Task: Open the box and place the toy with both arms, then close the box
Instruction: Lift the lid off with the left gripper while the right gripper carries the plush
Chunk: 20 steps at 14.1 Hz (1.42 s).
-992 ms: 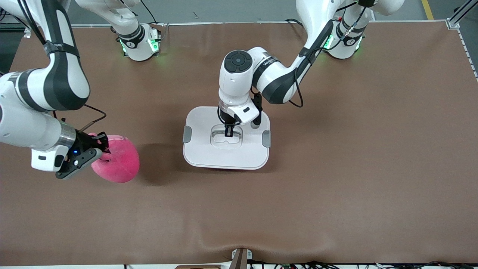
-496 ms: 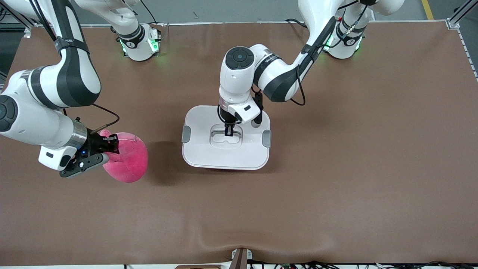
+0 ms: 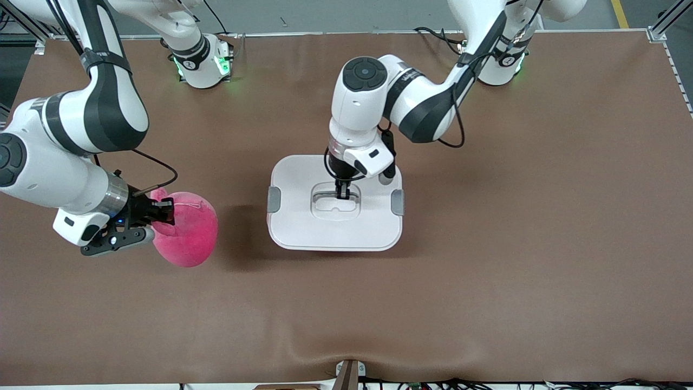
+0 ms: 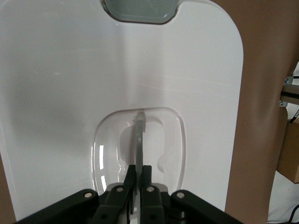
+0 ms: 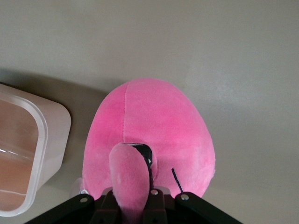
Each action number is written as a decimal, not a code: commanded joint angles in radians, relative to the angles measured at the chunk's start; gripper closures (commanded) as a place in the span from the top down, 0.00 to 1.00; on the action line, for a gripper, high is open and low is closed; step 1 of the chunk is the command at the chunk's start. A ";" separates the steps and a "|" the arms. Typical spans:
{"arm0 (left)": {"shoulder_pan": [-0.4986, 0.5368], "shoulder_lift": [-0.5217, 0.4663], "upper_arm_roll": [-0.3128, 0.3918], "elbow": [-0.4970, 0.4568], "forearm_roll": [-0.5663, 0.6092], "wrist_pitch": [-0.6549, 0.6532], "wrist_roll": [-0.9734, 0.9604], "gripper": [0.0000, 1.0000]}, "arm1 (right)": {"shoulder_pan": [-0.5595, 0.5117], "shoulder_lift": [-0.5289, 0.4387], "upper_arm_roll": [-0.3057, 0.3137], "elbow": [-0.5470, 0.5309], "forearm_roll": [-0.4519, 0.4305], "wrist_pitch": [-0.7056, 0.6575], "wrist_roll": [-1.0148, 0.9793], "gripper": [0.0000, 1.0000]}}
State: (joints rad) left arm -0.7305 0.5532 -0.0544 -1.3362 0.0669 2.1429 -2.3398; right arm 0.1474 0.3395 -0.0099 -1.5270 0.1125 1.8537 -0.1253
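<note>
The box's flat white lid (image 3: 303,227) hangs over the middle of the table. My left gripper (image 3: 342,192) is shut on the lid's thin handle (image 4: 138,135), raised out of its clear recess. The left wrist view shows the lid (image 4: 70,70) and a grey clip (image 4: 140,9). The translucent pink box (image 5: 28,154) stands open in the right wrist view; the front view hides it under the lid. My right gripper (image 3: 162,212) is shut on a flap of the hot-pink toy (image 3: 187,235), above the table toward the right arm's end. The toy (image 5: 154,126) is in the lower middle of that wrist view; the gripper (image 5: 135,196) pinches its flap.
A brown mat (image 3: 487,271) covers the table. Both arm bases with green lights (image 3: 203,65) (image 3: 501,62) stand along the edge farthest from the camera. A small bracket (image 3: 349,374) sits at the nearest edge. The lid's grey clips (image 3: 274,199) (image 3: 398,202) stick out at its two ends.
The left gripper has carried the lid a little toward the left arm's end of the table. The right gripper has brought the toy closer to the box.
</note>
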 commanded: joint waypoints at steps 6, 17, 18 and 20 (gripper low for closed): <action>0.098 -0.110 -0.001 -0.067 0.126 -0.104 0.050 0.00 | 0.107 0.013 -0.007 0.077 0.108 -0.013 0.287 0.00; 0.295 -0.212 -0.012 -0.277 0.172 0.070 0.174 0.00 | 0.402 0.076 -0.007 0.125 0.112 -0.013 0.777 0.00; 0.315 -0.232 -0.012 -0.323 0.172 0.122 0.175 0.00 | 0.414 0.081 -0.007 0.125 0.110 -0.013 0.796 0.00; 0.330 -0.245 -0.012 -0.350 0.172 0.140 0.215 0.00 | 0.420 0.090 -0.007 0.123 0.112 -0.013 0.820 0.00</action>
State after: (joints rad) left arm -0.4232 0.3803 -0.0536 -1.5917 0.2187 2.2435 -2.1545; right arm 0.5524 0.4132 -0.0056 -1.4342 0.2083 1.8544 0.6602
